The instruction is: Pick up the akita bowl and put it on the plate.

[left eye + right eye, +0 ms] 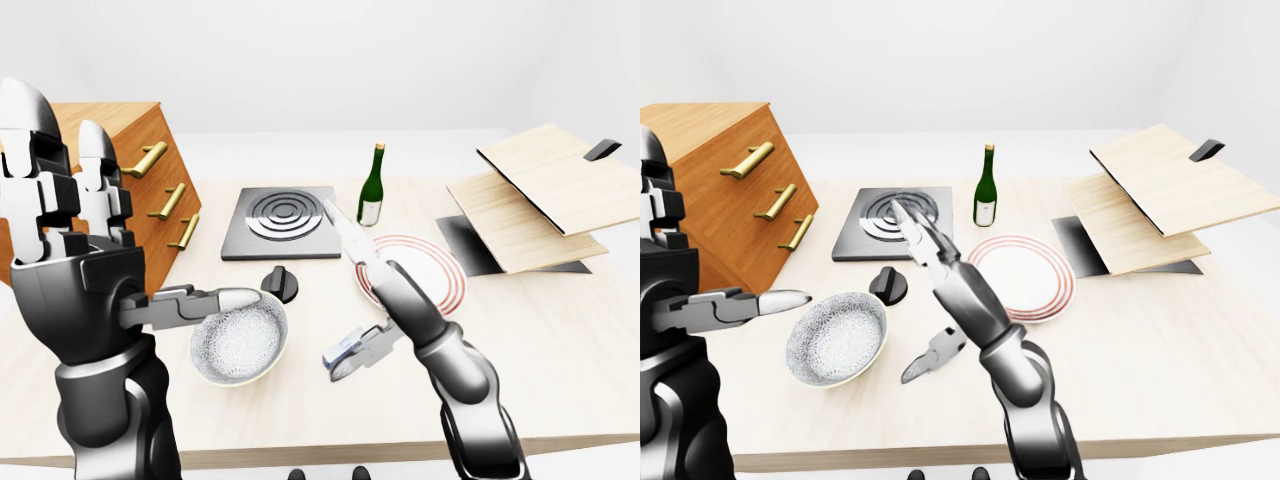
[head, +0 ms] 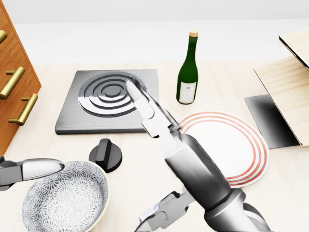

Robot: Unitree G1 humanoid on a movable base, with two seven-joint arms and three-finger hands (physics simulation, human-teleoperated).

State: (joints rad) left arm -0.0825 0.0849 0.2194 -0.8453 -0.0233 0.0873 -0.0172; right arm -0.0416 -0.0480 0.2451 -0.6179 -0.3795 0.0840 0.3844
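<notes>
The akita bowl (image 2: 65, 200), white with a fine grey speckled pattern, sits on the wooden table at the lower left of the head view. The white plate (image 2: 236, 145) with red rings lies to its right, below the bottle. My left hand (image 1: 135, 210) is open: two fingers point straight up and the thumb (image 1: 215, 299) reaches across to the bowl's upper-left rim. My right hand (image 1: 905, 295) is open and holds nothing. It hovers between bowl and plate, long fingers (image 2: 145, 108) stretched toward the stove plate and thumb (image 1: 350, 352) hanging low.
A grey stove plate (image 2: 111, 96) with rings and a black knob (image 2: 105, 154) lie above the bowl. A green wine bottle (image 2: 187, 72) stands above the plate. A wooden drawer cabinet (image 1: 160, 175) is at the left; stacked boards (image 1: 540, 200) over a dark mat (image 2: 270, 118) are at the right.
</notes>
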